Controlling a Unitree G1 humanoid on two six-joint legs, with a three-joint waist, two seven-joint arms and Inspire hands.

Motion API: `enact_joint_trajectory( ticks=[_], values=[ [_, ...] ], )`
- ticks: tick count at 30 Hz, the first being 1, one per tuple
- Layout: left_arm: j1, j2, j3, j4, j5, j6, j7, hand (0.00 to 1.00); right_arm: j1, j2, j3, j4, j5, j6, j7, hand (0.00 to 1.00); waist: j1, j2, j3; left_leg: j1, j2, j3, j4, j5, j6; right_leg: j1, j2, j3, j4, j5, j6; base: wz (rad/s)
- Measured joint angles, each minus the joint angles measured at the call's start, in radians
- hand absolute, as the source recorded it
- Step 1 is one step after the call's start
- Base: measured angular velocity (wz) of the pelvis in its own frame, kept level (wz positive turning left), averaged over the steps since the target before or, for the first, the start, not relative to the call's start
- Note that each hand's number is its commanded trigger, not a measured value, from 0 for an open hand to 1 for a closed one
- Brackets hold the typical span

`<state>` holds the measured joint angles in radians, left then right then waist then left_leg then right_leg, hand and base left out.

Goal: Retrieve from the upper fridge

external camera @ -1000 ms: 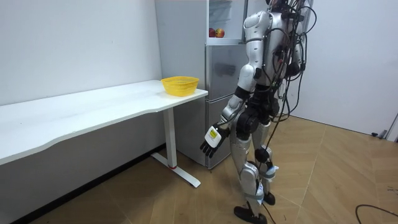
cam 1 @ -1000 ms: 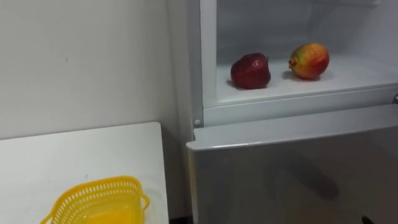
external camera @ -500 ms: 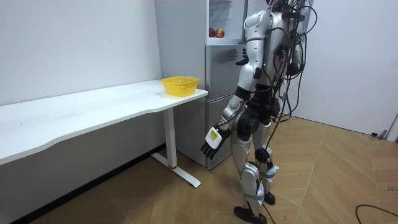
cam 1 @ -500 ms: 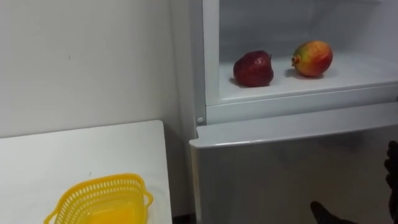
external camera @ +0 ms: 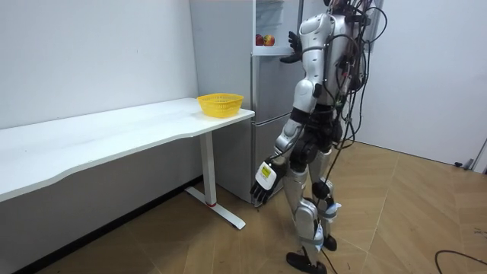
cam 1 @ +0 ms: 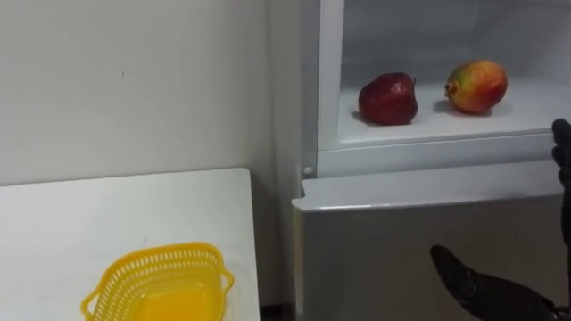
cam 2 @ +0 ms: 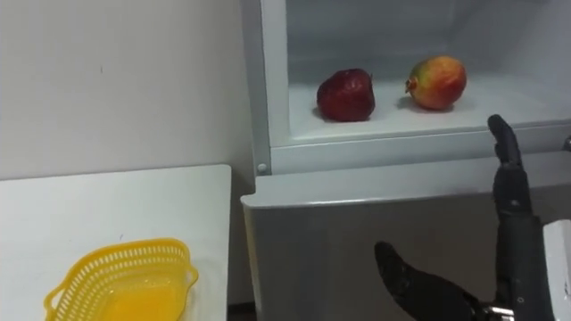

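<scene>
A: Why is the right hand (cam 2: 511,214) up at 4 o'clock, fingers straight, thumb spread wide, holding nothing?
B: Lining up a reach, I judge. The yellow basket (cam 1: 161,281) sits on the table (cam 1: 89,214) at 7 o'clock, probably the drop spot.
A: And the fruit?
B: 2 pieces on the upper fridge shelf (cam 1: 428,132) at 1 o'clock: a red apple (cam 1: 388,98) and an orange-red fruit (cam 1: 476,86), near but apart.
A: The room view adds the left hand (external camera: 264,175), hanging loose by the thigh.

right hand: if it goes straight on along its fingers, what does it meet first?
Right hand is open, fingers aimed up into the fridge. The line passes just right of the yellow-red fruit, so probably the bare shelf or back wall first. Depth is unclear.
</scene>
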<state>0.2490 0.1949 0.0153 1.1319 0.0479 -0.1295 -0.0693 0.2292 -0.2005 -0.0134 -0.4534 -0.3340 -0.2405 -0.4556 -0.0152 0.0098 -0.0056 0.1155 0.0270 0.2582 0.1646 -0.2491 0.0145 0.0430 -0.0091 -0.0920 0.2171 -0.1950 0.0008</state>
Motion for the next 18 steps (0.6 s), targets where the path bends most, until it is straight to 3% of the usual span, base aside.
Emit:
enact_joint_trajectory(
  ticks=[10, 18],
  values=[
    [0.002, 0.013, -0.038, 0.000, 0.029, 0.031, -0.001, 0.00, -0.059, -0.013, 0.000, 0.002, 0.015, 0.000, -0.001, 0.00, 0.016, -0.018, 0.0073, 0.004, -0.001, -0.021, 0.003, 0.001, -0.001, 0.024, -0.002, -0.022, -0.018, 0.001, 0.001, 0.06],
    [0.000, 0.016, -0.035, 0.000, 0.035, 0.053, -0.008, 0.00, -0.135, -0.029, -0.009, 0.025, 0.029, -0.004, -0.008, 0.00, 0.025, -0.034, 0.0069, 0.017, -0.002, -0.046, 0.005, 0.001, -0.001, 0.053, -0.004, -0.051, -0.033, 0.003, 0.001, 0.11]
  ],
)
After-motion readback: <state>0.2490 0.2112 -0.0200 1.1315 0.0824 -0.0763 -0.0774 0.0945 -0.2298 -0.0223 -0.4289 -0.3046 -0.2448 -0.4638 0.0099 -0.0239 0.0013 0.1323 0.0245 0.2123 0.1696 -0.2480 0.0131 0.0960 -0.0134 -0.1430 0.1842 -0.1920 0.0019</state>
